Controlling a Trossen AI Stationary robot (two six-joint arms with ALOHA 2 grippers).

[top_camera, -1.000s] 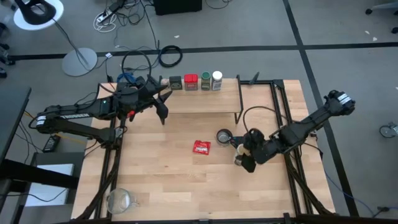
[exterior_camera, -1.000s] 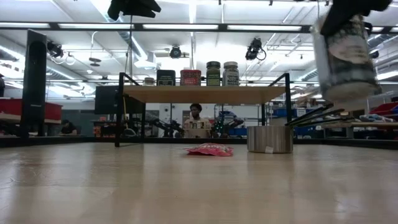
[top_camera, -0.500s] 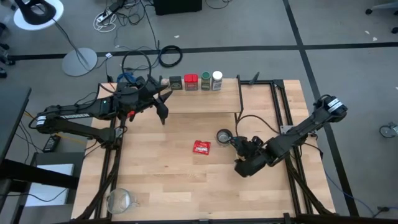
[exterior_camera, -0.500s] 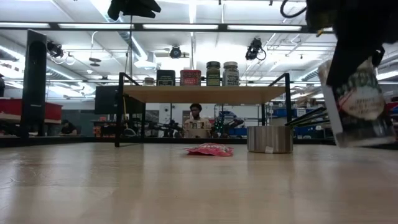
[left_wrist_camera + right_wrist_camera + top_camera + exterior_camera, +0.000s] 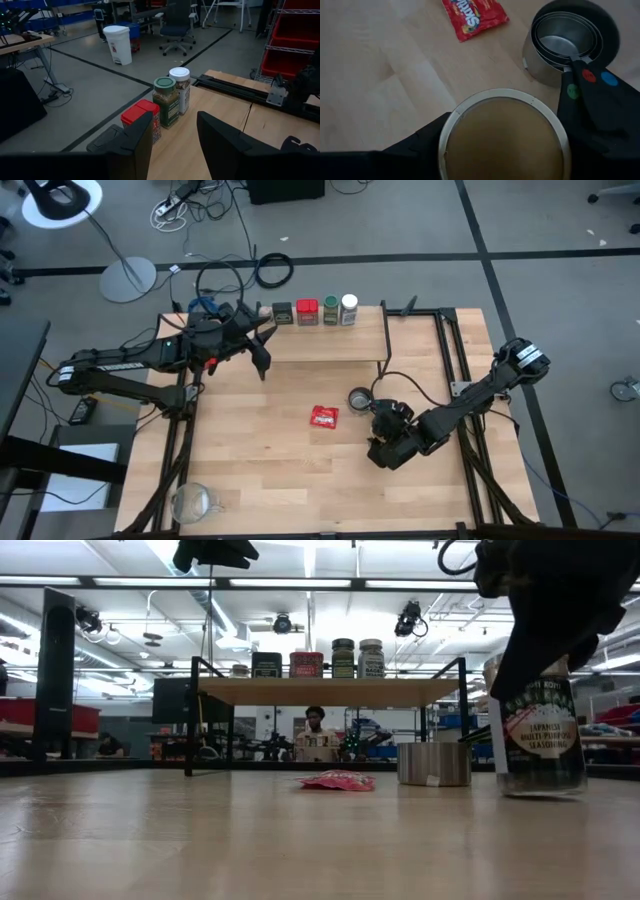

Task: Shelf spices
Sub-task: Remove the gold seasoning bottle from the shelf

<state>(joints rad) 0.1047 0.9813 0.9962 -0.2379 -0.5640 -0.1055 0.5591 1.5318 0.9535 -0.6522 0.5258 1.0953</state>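
On the shelf (image 5: pixel 330 338) at the table's far side, a dark tin (image 5: pixel 282 312), a red tin (image 5: pixel 307 311), a green jar (image 5: pixel 330 310) and a white-capped jar (image 5: pixel 348 308) stand in a row. My left gripper (image 5: pixel 262 362) hangs open and unladen above the shelf's left end, looking along the row (image 5: pixel 166 100). Near the table's middle right, my right gripper (image 5: pixel 385 444) is shut on the wide tan-lidded jar (image 5: pixel 540 735), which stands upright. My right gripper has the tan-lidded jar between its two fingers at the top, one finger (image 5: pixel 592 112) on each side of the round lid's rim (image 5: pixel 451 135). The fingers come from above, slanting down. The jar is upright and its base (image 5: pixel 540 790) seems to rest on the table.
A round metal cup with a black handle (image 5: pixel 360 398) stands just beyond the jar, and a flat red packet (image 5: pixel 324 416) lies to its left. A glass jug (image 5: pixel 195 502) sits at the near left corner. The shelf top right of the white-capped jar is bare.
My right gripper has come down and a little toward the table's near left, tipping steeper, with the jar still in its hold. The jar, earlier lifted clear and then tilted, now stands upright at table level.
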